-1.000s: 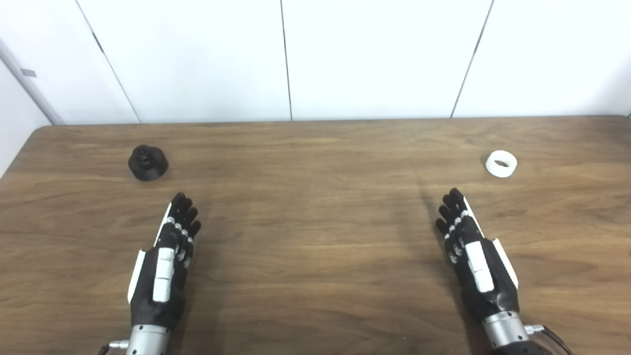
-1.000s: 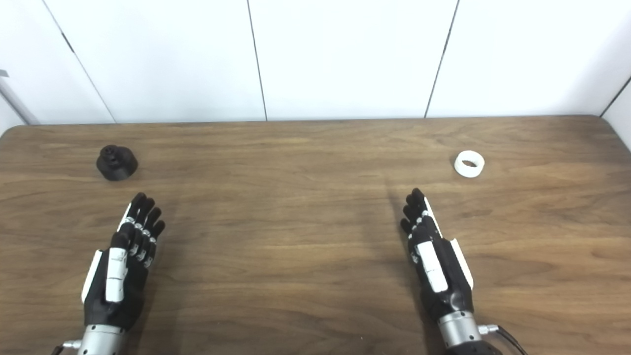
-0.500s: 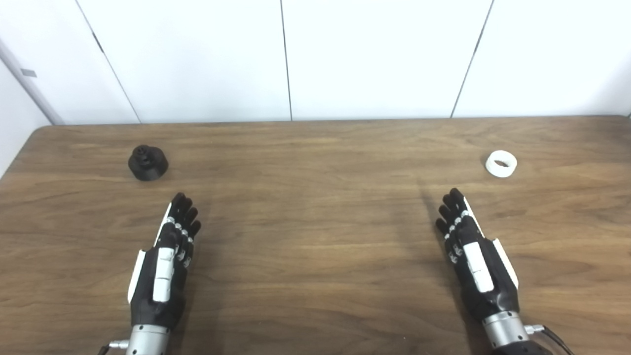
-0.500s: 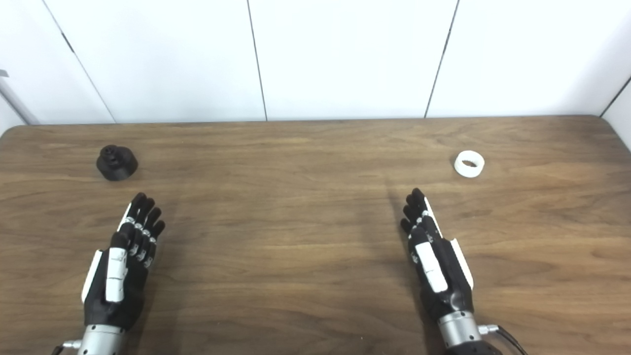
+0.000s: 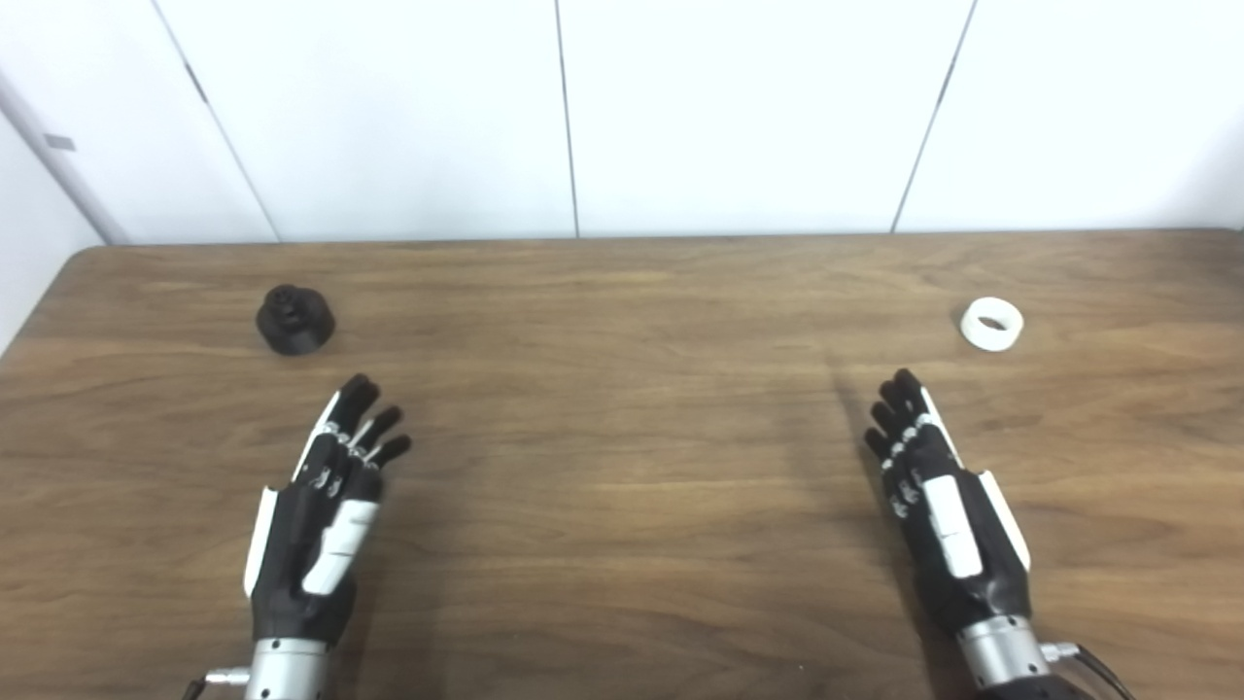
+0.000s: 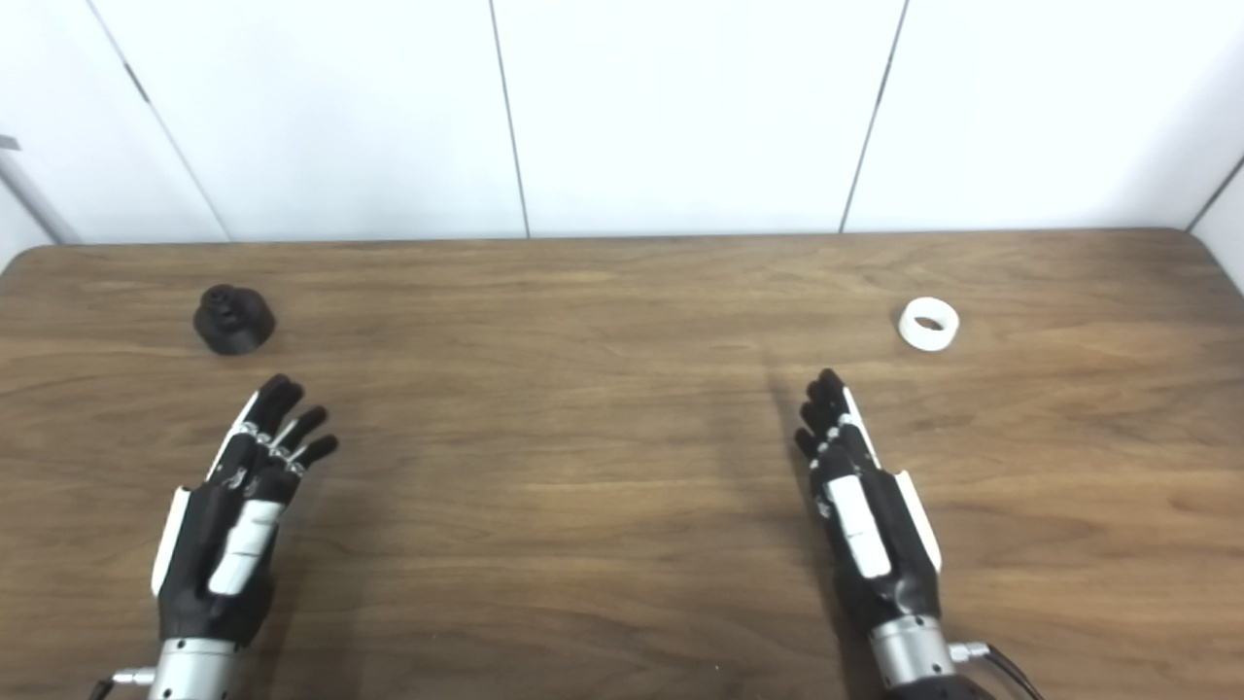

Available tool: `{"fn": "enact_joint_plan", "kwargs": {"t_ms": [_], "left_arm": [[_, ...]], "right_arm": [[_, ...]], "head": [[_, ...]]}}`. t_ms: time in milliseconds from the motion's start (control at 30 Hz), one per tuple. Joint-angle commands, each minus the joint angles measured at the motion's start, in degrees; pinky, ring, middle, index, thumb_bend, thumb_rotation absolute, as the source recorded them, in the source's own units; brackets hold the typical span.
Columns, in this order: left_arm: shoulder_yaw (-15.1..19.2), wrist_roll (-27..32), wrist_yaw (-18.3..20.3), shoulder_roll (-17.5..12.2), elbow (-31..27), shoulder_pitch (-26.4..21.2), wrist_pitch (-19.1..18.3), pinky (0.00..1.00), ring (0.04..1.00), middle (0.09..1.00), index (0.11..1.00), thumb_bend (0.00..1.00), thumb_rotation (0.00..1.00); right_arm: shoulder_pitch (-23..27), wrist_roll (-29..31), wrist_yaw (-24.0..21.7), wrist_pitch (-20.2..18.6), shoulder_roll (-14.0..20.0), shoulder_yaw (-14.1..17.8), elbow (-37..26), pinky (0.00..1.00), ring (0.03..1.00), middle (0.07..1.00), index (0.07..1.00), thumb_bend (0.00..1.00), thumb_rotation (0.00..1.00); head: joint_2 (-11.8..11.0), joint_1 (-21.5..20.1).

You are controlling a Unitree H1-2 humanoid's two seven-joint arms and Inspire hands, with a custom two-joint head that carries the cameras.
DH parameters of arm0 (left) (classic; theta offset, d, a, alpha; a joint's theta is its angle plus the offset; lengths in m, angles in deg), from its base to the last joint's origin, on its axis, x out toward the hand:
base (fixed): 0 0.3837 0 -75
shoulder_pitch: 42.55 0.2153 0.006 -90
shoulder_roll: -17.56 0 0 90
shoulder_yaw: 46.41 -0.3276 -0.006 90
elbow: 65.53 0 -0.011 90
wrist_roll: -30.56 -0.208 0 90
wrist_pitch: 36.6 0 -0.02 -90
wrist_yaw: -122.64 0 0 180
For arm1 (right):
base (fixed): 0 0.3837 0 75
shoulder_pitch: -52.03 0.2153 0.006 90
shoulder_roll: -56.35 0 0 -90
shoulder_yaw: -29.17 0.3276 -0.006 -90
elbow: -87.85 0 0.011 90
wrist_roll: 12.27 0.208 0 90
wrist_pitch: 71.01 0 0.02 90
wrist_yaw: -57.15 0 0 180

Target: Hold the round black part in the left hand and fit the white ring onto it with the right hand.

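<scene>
The round black part (image 5: 295, 320) rests on the wooden table (image 5: 622, 467) at the far left. Below it and a little to the right, my left hand (image 5: 326, 506) is open, fingers spread, holding nothing and clear of the part. The white ring (image 5: 991, 323) lies flat at the far right. My right hand (image 5: 938, 501) is open below and left of the ring, fingers straight and together, apart from it. In the right eye view the black part (image 6: 233, 319) and the ring (image 6: 928, 324) show the same layout.
White wall panels (image 5: 564, 117) stand directly behind the table's far edge. The table's rounded left corner (image 5: 73, 262) is near the black part. Bare wood lies between the two hands.
My left hand has turned slightly and its fingers have spread apart. The right hand, the black part and the ring are in the same places; the view has shifted a little.
</scene>
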Motion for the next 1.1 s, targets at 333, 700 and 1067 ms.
{"fn": "enact_joint_plan", "kwargs": {"t_ms": [333, 700, 1067], "left_arm": [[4.09, -34.81, -12.50, -0.45, -8.67, -5.39, -3.27, 0.63, 0.801, 0.871, 0.879, 0.80, 0.54], [3.37, -53.20, -12.31, -2.49, -11.90, -7.65, -15.86, 0.65, 0.813, 0.873, 0.861, 0.77, 0.50], [0.61, -67.40, -13.55, -4.63, -6.98, -10.42, -25.20, 0.65, 0.789, 0.866, 0.858, 0.88, 0.55]], "right_arm": [[-5.12, 3.53, -2.25, 1.72, -0.43, 0.71, 1.21, 1.00, 1.000, 1.000, 1.000, 0.64, 0.82], [-5.37, 4.66, -4.92, 3.26, 1.53, 2.52, 2.49, 1.00, 1.000, 1.000, 1.000, 0.66, 0.85], [-4.78, 6.28, -8.85, 4.59, 3.28, 4.68, 5.05, 1.00, 1.000, 1.000, 1.000, 0.65, 0.89]], "head": [[-0.73, 7.27], [0.34, 10.58], [0.28, 15.52]]}}
